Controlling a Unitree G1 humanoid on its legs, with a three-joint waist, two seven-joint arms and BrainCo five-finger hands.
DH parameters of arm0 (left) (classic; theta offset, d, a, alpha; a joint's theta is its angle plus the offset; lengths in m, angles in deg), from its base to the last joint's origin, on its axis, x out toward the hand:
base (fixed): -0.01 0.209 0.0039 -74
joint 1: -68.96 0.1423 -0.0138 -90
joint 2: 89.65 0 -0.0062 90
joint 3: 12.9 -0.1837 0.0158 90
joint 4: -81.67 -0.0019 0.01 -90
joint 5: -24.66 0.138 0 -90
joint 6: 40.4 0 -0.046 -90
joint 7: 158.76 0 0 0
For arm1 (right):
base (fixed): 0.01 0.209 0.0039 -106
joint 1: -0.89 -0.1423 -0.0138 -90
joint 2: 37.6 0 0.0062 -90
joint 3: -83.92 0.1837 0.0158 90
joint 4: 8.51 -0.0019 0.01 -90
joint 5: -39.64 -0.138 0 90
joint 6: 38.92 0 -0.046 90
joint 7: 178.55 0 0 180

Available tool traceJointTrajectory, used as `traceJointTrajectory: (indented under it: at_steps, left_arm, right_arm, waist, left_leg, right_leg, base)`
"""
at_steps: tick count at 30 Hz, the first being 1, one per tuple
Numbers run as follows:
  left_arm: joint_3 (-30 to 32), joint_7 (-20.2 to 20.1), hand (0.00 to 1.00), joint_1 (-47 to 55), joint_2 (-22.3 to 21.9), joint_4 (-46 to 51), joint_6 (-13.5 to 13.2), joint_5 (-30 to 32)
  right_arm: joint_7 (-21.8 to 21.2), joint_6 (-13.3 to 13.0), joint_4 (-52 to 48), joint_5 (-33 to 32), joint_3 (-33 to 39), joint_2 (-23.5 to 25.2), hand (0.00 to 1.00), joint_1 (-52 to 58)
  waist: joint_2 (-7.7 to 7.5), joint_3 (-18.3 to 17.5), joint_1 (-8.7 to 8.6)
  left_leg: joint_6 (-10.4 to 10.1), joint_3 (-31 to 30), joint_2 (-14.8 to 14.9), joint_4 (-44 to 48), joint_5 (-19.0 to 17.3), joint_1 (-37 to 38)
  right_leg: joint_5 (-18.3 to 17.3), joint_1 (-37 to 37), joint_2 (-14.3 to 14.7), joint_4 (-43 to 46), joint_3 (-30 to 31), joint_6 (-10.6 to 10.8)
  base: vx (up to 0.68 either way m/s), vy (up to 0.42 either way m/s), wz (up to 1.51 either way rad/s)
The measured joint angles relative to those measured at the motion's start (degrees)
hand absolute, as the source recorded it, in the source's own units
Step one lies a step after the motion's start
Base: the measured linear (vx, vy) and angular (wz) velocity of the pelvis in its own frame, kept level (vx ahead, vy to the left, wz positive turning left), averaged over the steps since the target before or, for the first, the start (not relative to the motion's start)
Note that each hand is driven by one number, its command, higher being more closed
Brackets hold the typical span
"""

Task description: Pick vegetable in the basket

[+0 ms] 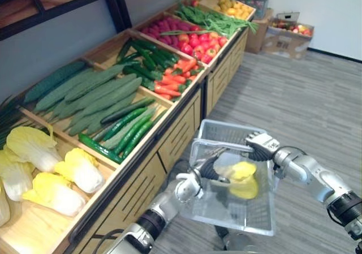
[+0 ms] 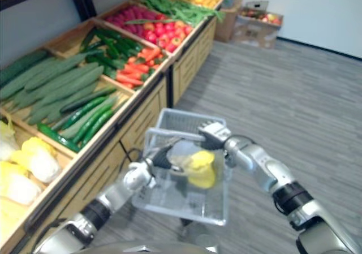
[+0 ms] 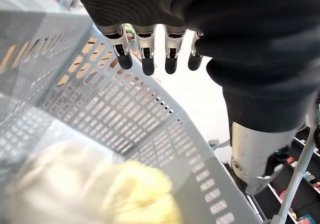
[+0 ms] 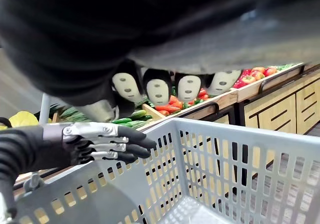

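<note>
At 6 o'clock in the head views, we see a grey plastic basket [image 1: 222, 130] with lattice walls and rounded corners, flanked by both hands. The task's vegetable, a pale yellow leafy cabbage [image 1: 243, 177], lies inside it against the right wall. The left hand [image 1: 202, 170] is at the basket's left side, at about 7 o'clock. The right wrist view adds what the head views leave vague: the left hand's silver, dark-tipped fingers [image 4: 112, 141] lie straight and apart along the outside of the rim, curled round nothing. The left wrist view looks down the slotted wall to the cabbage, a soft yellow mass on the basket floor.

The right hand [image 1: 261, 143] sits on the far right corner of the rim, at about 4 o'clock. We cannot tell whether it is clamped on the rim or merely resting there.

Beyond, a wooden produce stand [image 1: 175, 135] with slatted drawer fronts runs from 8 o'clock towards 12. Its bins hold, in turn:
- crinkled yellow-white cabbages [image 1: 54, 177]
- long matte green cucumbers [image 1: 93, 95]
- orange carrots [image 1: 172, 83]
- glossy red tomatoes [image 1: 201, 44]
- green beans [image 1: 218, 21]

At 1 o'clock, a cardboard box [image 1: 285, 39] of fruit stands on the grey plank floor [image 1: 300, 101].
</note>
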Motion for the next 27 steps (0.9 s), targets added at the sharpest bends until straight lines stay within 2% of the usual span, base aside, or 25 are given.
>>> traceJointTrajectory:
  at_steps: [4, 9, 13, 16, 21, 24, 26, 27]
  left_arm:
    - [0.0, 0.0, 0.00, -0.9, -0.5, 0.4, 0.0, 0.0]
    - [-1.0, -0.5, 0.00, -0.9, -0.1, 3.1, 0.0, -0.1]
    - [-4.3, -2.6, 0.00, -0.9, 2.9, 10.8, 0.0, -0.8]
    - [-7.2, -5.9, 0.00, -0.9, 6.0, 19.7, -0.6, -6.5]
    - [-12.9, -9.9, 0.00, -0.9, 12.2, 32.8, -3.2, -21.1]
    - [-16.0, -12.6, 0.00, -0.6, 18.2, 39.9, -4.2, -31.4]
    - [-16.9, -16.1, 0.00, -0.2, 23.8, 44.2, -4.4, -40.5]
    - [-17.0, -16.8, 0.00, -0.1, 24.9, 44.8, -4.4, -42.2]
  right_arm:
    - [-1.0, -0.4, 0.0, 0.0, 1.4, 0.1, 1.00, 1.0]
    - [-1.1, -0.4, 0.0, 0.0, 3.5, 0.1, 1.00, 2.2]
    - [-1.3, -0.4, -0.1, -0.1, 7.3, 0.1, 1.00, 4.2]
    - [-1.9, 0.9, 0.0, -0.7, 9.2, 0.2, 1.00, 6.3]
    - [-2.3, 3.4, 4.8, -2.0, 15.4, 5.1, 1.00, 12.1]
    - [-2.2, 5.6, 10.1, -2.2, 20.8, 8.2, 1.00, 14.7]
    - [-2.0, 7.3, 14.0, -2.3, 26.5, 11.0, 1.00, 16.4]
    - [-1.8, 7.6, 15.1, -2.6, 28.2, 11.7, 1.00, 16.9]
  waist:
    - [0.20, 0.4, 0.77]
    - [0.34, 0.5, 0.93]
    - [0.30, 0.6, 1.01]
    - [0.29, 0.6, 1.28]
    - [0.29, 0.6, 2.54]
    - [0.35, 0.5, 2.66]
    - [0.45, 0.4, 3.26]
    - [0.44, 0.4, 3.65]
  left_leg:
    - [0.0, -0.8, 0.0, 0.0, 0.0, -0.2]
    - [0.1, -1.4, 0.1, 0.0, 0.0, -0.1]
    - [0.3, -2.7, 0.2, 0.2, -0.1, -1.0]
    - [0.6, -4.2, 0.8, 1.1, -0.5, -1.5]
    - [0.8, -8.1, 1.2, 1.9, -1.2, -2.4]
    - [1.2, -11.8, 0.9, 1.8, -1.2, -4.2]
    - [2.0, -14.0, 0.7, 1.6, -0.8, -5.7]
    - [2.2, -14.9, 0.5, 1.6, -0.7, -6.3]
  right_leg:
    - [0.0, 0.0, -0.2, 0.0, -0.3, 0.0]
    - [0.0, 1.0, -0.5, -0.6, -1.1, 0.0]
    - [0.0, 1.1, -1.3, -0.6, -2.4, 0.0]
    - [0.0, 1.6, -1.9, -0.6, -3.9, 0.0]
    - [-0.6, 3.3, -3.3, -0.6, -7.5, 0.2]
    - [-1.3, 3.9, -5.1, -0.5, -11.0, 0.5]
    - [-1.5, 4.0, -6.3, -0.5, -13.4, 0.5]
    - [-1.5, 4.0, -6.7, -0.5, -14.1, 0.6]
  base:
    - [-0.05, 0.006, 0.04]
    - [-0.07, 0.003, 0.08]
    - [-0.08, -0.002, 0.19]
    - [-0.07, -0.009, 0.26]
    - [-0.08, -0.005, 0.39]
    - [-0.08, 0.014, 0.62]
    - [-0.09, 0.024, 0.61]
    - [-0.06, 0.018, 0.61]
